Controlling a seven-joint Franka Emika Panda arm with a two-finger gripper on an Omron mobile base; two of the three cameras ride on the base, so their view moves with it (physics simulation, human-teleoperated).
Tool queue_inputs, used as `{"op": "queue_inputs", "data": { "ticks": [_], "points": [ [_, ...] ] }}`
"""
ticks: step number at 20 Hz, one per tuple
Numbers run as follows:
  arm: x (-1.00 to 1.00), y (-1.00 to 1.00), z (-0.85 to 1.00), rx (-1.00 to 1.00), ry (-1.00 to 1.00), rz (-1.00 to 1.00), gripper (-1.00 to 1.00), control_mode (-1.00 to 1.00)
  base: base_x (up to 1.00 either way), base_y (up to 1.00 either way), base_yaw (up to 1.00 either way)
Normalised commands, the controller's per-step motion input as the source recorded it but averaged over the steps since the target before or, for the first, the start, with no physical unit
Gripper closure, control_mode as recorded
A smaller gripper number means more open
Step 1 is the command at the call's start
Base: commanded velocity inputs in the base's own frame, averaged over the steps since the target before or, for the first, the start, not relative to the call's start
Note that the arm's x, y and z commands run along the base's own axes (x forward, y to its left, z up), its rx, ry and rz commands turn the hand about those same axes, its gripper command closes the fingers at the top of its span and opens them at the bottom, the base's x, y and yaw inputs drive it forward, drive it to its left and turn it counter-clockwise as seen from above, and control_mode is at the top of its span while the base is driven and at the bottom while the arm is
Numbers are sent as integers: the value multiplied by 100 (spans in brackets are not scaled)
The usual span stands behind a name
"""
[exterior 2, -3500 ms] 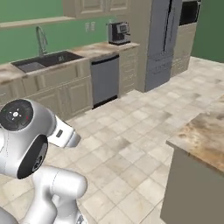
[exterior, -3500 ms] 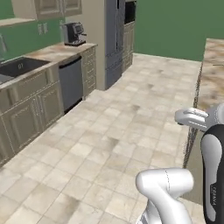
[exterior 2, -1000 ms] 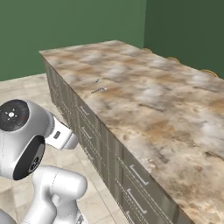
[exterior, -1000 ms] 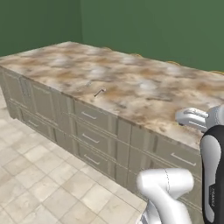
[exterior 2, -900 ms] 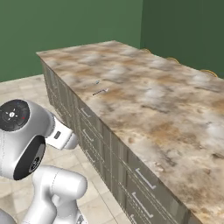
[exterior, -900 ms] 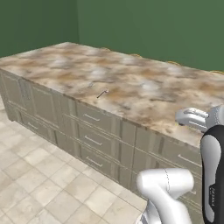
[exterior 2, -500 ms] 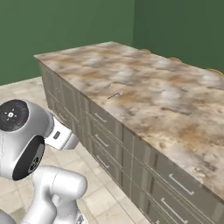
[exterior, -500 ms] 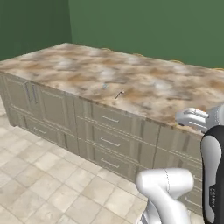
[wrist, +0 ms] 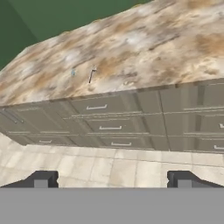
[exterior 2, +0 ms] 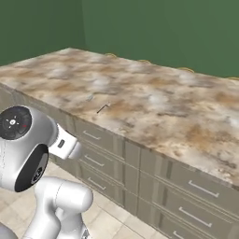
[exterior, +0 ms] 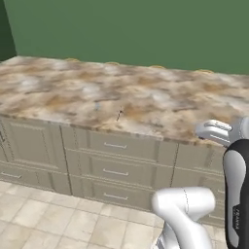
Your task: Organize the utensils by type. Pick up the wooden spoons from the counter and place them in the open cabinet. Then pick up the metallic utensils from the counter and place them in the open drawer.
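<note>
A long counter [exterior: 146, 99] of beige-brown marbled stone runs across a kitchen with plain green walls, its tan fronts stacked with shallow drawers bearing short grey bar pulls, above a floor of pale square tiles. Left of the counter's middle lies a tiny pale bluish speck [wrist: 73, 73], too small to make out. Just right of it, near the counter's front edge, rests a thin dark fork-like piece [exterior: 119, 115], slim and straight with a small crook at its far end; the right base view shows it [exterior 2: 102, 108] well in from the counter's left end, and the hand view shows it [wrist: 91, 76] above the left bank of drawers. Along the counter's far edge, against the wall, small orange-brown rims [exterior: 113, 63] peek over the stone. The gripper [wrist: 111, 179] hangs over the floor in front of the counter, well apart from it, its two dark squared fingertips [wrist: 42, 179] spread wide, holding and touching nothing.
</note>
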Motion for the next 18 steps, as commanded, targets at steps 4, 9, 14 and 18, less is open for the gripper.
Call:
{"op": "queue_inputs", "data": {
  "ticks": [4, 9, 14, 18],
  "points": [
    [0, 0, 0, 0, 0, 0, -100, 100, 38, 87, -27],
    [0, 0, 0, 0, 0, 0, -100, 100, 57, 82, -21],
    [0, 0, 0, 0, 0, 0, -100, 100, 71, 51, -63],
    [0, 0, 0, 0, 0, 0, -100, 100, 74, 49, -62]
  ]
}}
